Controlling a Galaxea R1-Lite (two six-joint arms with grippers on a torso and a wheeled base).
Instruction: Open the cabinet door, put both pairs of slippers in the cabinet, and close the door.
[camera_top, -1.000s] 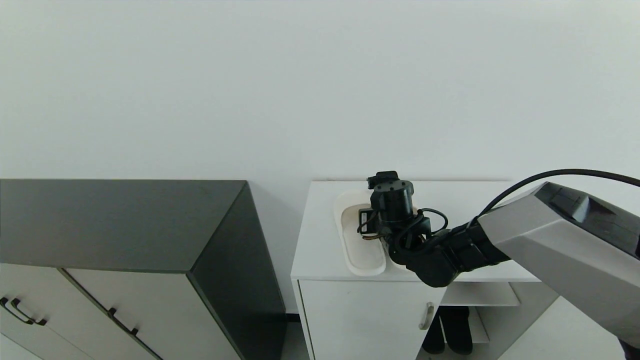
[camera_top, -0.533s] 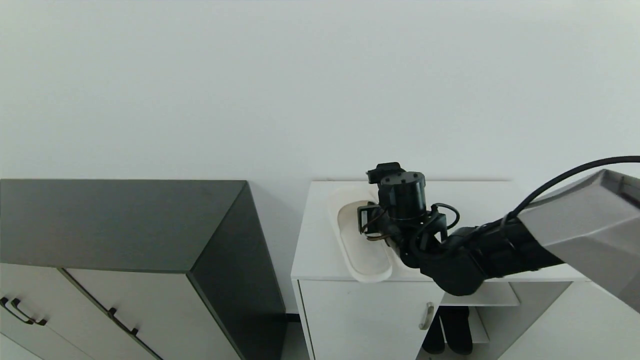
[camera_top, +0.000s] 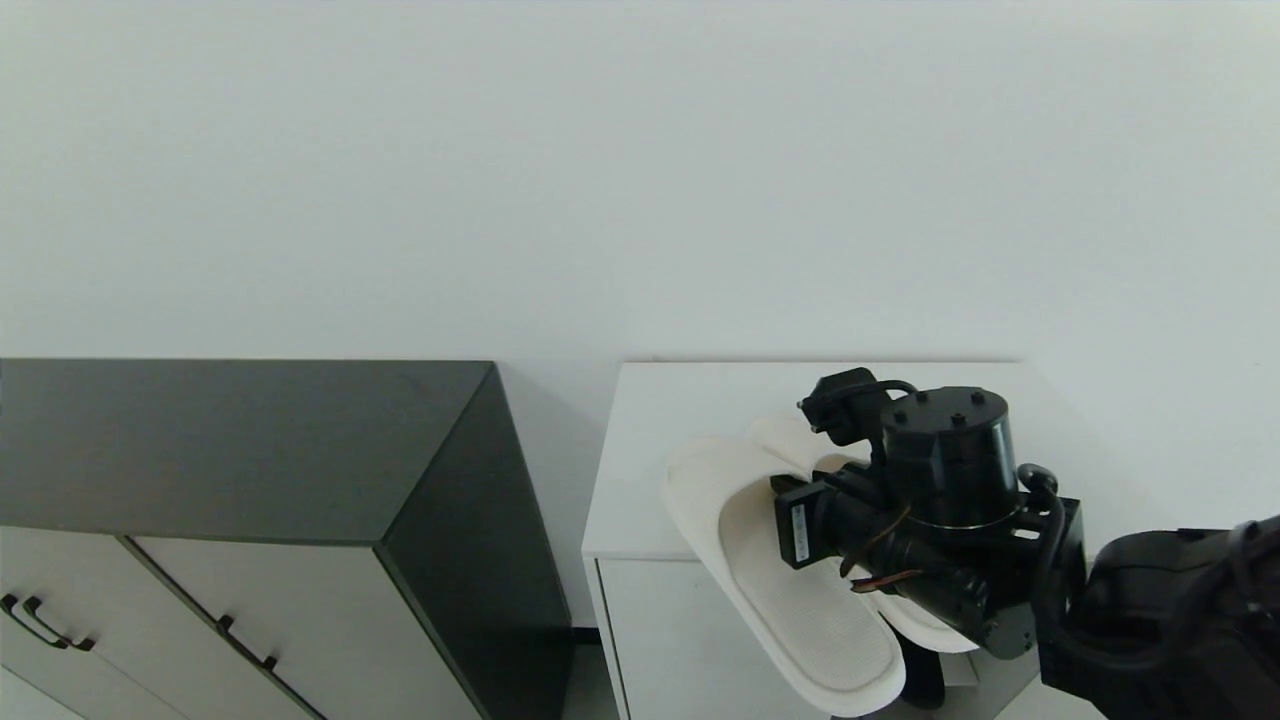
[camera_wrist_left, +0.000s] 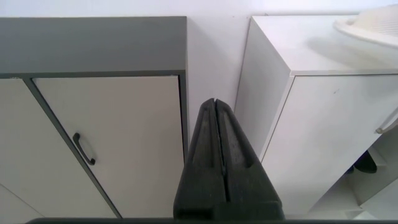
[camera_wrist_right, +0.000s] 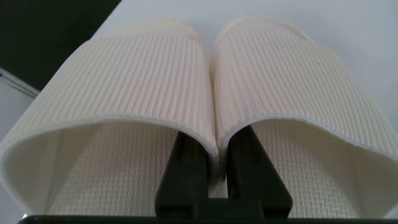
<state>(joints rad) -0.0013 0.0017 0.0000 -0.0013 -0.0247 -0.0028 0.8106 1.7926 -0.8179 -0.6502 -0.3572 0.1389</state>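
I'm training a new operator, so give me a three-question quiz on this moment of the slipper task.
1. True or false: the left gripper is shut with nothing in it.
2. The right gripper holds: A) a door handle, B) the pair of white slippers, C) nothing.
3. Fill in: the white cabinet's door is ____.
Key: 1 true; 2 B; 3 open.

Cream slippers (camera_top: 800, 600), ribbed straps, dimpled insoles; white cabinet (camera_top: 680, 410); at left, dark grey sideboard (camera_top: 230, 440), pale doors (camera_top: 320, 620), black handles (camera_top: 245, 643).
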